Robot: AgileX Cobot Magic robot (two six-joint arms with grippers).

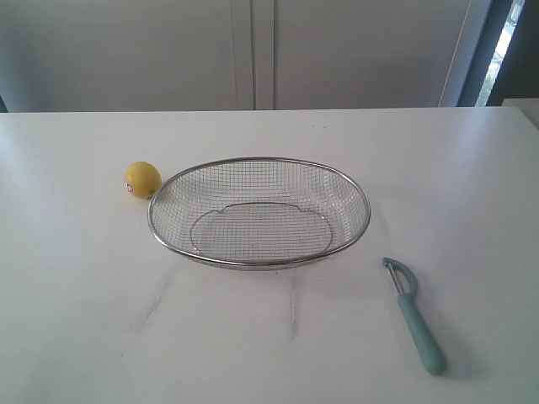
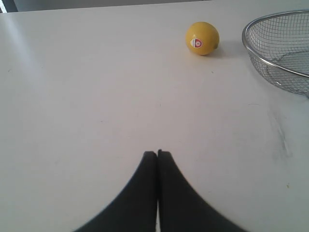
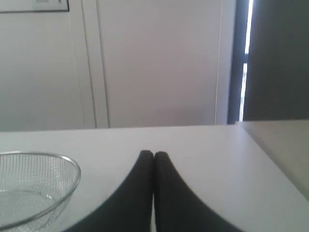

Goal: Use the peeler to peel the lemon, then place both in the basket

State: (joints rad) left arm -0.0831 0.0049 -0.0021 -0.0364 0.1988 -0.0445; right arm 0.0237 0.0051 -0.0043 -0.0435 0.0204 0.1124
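Above white table (image 1: 84,320), left tool (image 2: 157,153) and right tool (image 3: 154,153) hang closed, empty.

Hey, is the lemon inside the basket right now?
No, the lemon sits on the table outside the basket, beside its rim.

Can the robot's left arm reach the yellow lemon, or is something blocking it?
Probably yes. Only bare table lies between the shut left gripper and the lemon. The basket sits beside the lemon, not in the path. The gripper would need to open first.
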